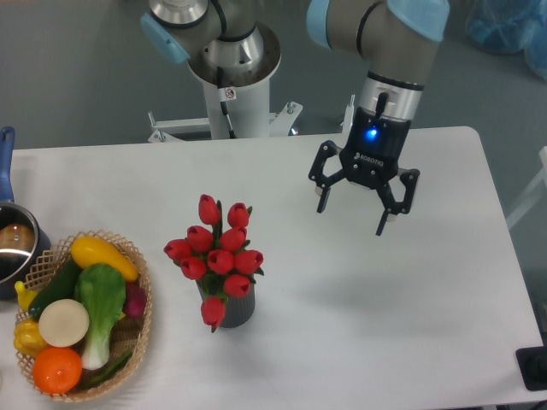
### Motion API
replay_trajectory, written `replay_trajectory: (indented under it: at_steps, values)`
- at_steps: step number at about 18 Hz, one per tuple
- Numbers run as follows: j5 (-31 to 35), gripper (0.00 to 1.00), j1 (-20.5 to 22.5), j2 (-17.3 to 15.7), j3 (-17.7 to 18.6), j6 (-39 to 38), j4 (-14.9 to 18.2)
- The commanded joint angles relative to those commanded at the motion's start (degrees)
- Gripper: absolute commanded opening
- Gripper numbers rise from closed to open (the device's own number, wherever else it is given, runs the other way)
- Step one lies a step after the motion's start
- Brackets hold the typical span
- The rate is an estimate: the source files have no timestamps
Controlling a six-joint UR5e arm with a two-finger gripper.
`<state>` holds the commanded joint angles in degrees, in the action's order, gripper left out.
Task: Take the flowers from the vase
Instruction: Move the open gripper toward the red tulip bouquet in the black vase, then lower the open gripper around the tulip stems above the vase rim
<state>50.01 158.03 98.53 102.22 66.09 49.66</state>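
Observation:
The flowers [218,253], a bunch of red tulip buds with green leaves, stand in the vase [232,309], a short dark grey ribbed cylinder near the middle of the white table. One bud droops over the vase's front. My gripper [351,219] hangs open above the table, to the right of the flowers and somewhat farther back, with nothing between its black fingers. A blue light glows on its wrist.
A woven wicker basket [141,333] full of vegetables and fruit sits at the front left. A pot [15,248] with a blue handle is at the left edge. The robot's base [231,77] rises behind the table.

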Motion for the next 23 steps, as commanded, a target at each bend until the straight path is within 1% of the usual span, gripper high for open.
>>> replay_trajectory:
  at_steps: [6,10,13,15,18,21,23]
  values:
    - [0.2,1.00,-0.5,0.9,-0.3,0.7,0.0]
    - [-1.3,1.00,-1.3,2.6,-0.7,2.1,-0.1]
    - [-1.7,1.00,-1.5,2.8,-0.7,2.1,-0.1]
    - [-2.0,1.00,-2.3,3.7,-0.5,3.4,-0.2]
    - [-2.8,1.00,-2.5,3.9,1.8,10.5,-0.2]
    - [-8.3,1.00,-2.3,4.4,3.8,15.1,0.0]
    - [-10.4,1.00,-2.4,4.5,5.2,17.3,0.0]
